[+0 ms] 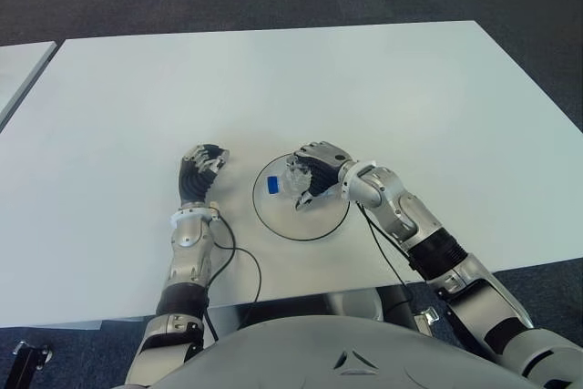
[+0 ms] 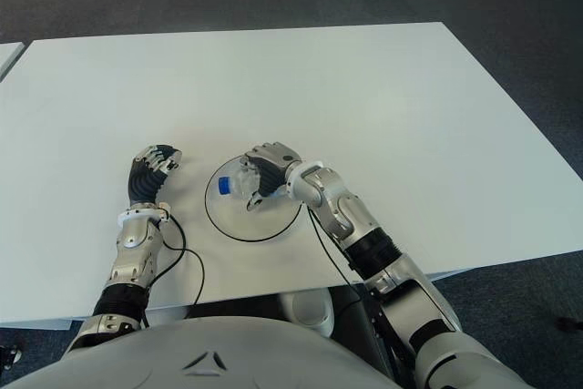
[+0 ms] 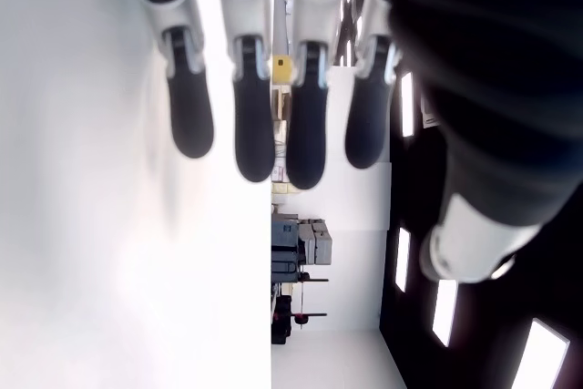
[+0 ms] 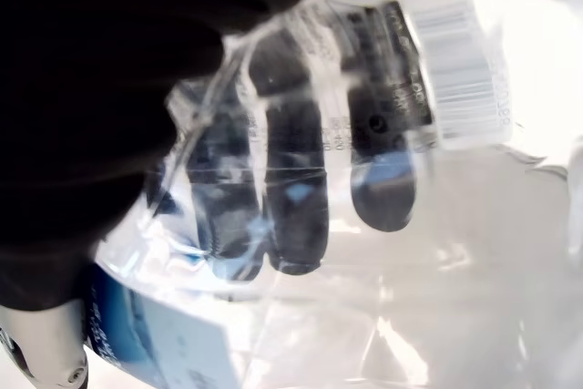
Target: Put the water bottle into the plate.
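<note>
A clear water bottle [image 1: 290,181] with a blue cap [image 1: 273,185] lies on its side over the round clear plate [image 1: 293,227], cap pointing left. My right hand [image 1: 317,170] is curled around the bottle's body; in the right wrist view its fingers [image 4: 291,189] show through the clear plastic [image 4: 437,252]. My left hand [image 1: 200,173] shows to the left of the plate, fingers [image 3: 250,125] curled, with nothing between them.
The white table [image 1: 364,88] stretches wide behind and to both sides of the plate. A black cable [image 1: 239,257] runs along the table by my left forearm. Dark carpet lies beyond the table's edges.
</note>
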Robot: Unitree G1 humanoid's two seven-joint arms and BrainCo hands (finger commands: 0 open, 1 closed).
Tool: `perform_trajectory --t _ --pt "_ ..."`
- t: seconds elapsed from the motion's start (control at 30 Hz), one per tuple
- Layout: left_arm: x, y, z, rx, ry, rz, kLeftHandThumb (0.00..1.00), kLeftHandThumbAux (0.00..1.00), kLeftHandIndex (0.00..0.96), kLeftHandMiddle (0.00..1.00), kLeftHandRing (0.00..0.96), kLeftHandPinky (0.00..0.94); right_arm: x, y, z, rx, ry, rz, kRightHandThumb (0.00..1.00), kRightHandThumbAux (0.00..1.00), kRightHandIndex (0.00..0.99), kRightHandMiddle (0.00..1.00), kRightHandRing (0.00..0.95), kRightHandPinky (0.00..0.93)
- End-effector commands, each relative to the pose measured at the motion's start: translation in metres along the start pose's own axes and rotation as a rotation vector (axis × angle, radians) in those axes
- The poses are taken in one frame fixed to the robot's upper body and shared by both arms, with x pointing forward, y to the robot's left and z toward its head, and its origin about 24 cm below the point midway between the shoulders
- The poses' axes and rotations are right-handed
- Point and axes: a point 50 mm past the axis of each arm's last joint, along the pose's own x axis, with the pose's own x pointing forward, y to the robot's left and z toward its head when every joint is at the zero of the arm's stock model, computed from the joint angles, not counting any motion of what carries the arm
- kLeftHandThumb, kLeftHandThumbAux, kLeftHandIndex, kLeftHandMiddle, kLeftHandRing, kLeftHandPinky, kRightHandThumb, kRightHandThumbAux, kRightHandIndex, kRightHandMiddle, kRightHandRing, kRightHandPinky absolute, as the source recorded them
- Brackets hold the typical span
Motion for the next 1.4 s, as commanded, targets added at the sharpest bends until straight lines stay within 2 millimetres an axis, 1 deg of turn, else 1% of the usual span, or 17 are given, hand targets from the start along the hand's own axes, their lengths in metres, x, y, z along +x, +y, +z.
perform_trajectory --t 0.03,0.07,0.1,0.13,0.27,0.4,0.43,0.47,0.5,0.53,0.63,0.87,1.13,1.4 --pt "-0.0132 0.0044 -0.0277 0.007 0.156 0.013 0.71 0.718 0.428 0.44 0.42 0.412 -0.0013 0.0007 0.0044 0.021 0.01 0.033 0.437 0.742 0.264 0.31 0.331 0.348" --pt "-0.013 0.0045 -0.0277 0.007 0.156 0.013 0.71 0.718 0.428 0.439 0.419 0.411 -0.0014 0.0005 0.0047 0.023 0.011 0.039 0.373 0.747 0.219 0.271 0.29 0.309" --pt "-0.013 0.0044 -0.0276 0.006 0.156 0.012 0.71 0.718 0.428 0.439 0.419 0.411 -0.0015 0.0002 0.0051 0.024 0.01 0.048 0.35 0.748 0.203 0.256 0.275 0.294" --pt "-0.013 0.0044 -0.0276 0.006 0.156 0.012 0.71 0.718 0.428 0.438 0.419 0.411 -0.0017 -0.0001 0.0054 0.025 0.009 0.053 0.315 0.754 0.171 0.215 0.232 0.26" --pt "-0.0129 0.0044 -0.0275 0.015 0.156 0.007 0.71 0.719 0.427 0.434 0.415 0.41 -0.0022 -0.0009 0.0065 0.03 0.004 0.069 0.26 0.76 0.103 0.116 0.133 0.193" --pt "-0.0126 0.0046 -0.0277 0.015 0.16 0.008 0.71 0.719 0.427 0.432 0.411 0.405 -0.002 -0.0007 0.0069 0.024 -0.003 0.084 0.219 0.755 0.068 0.062 0.079 0.144" --pt "-0.0125 0.0047 -0.0277 0.014 0.16 0.01 0.71 0.719 0.427 0.431 0.41 0.405 -0.002 -0.0007 0.0072 0.019 -0.009 0.087 0.194 0.753 0.054 0.045 0.06 0.123" --pt "-0.0124 0.0048 -0.0277 0.013 0.161 0.01 0.71 0.719 0.427 0.432 0.41 0.405 -0.0019 -0.0007 0.0073 0.015 -0.012 0.089 0.144 0.748 0.035 0.028 0.038 0.086" --pt "-0.0123 0.005 -0.0278 0.013 0.161 0.011 0.71 0.719 0.427 0.433 0.41 0.405 -0.0019 -0.0007 0.0076 0.011 -0.019 0.088 0.125 0.746 0.027 0.023 0.03 0.073" --pt "-0.0123 0.0051 -0.0278 0.013 0.161 0.011 0.71 0.719 0.427 0.435 0.412 0.406 -0.0019 -0.0008 0.0078 0.009 -0.024 0.087 0.08 0.736 0.017 0.014 0.019 0.047" --pt "-0.0122 0.0053 -0.0278 0.011 0.159 0.013 0.71 0.718 0.427 0.439 0.417 0.413 -0.0022 -0.0012 0.0091 0.013 -0.054 0.062 0.026 0.702 0.005 0.004 0.006 0.015" --pt "-0.0121 0.0054 -0.0279 0.011 0.157 0.016 0.708 0.718 0.428 0.447 0.429 0.427 -0.0042 -0.0023 0.0109 0.026 -0.102 0.011 0.001 0.631 0.0 0.0 0.0 0.0" --pt "-0.0118 0.0052 -0.0274 0.022 0.154 0.017 0.708 0.718 0.428 0.456 0.441 0.44 -0.0062 -0.0051 0.013 -0.01 -0.177 -0.141 0.0 0.535 0.0 0.0 0.0 0.0" --pt "-0.0122 0.0047 -0.0268 0.036 0.157 0.019 0.707 0.719 0.428 0.463 0.454 0.459 -0.0079 -0.0074 0.0136 0.062 -0.252 -0.315 0.0 0.448 0.0 0.0 0.0 0.0"
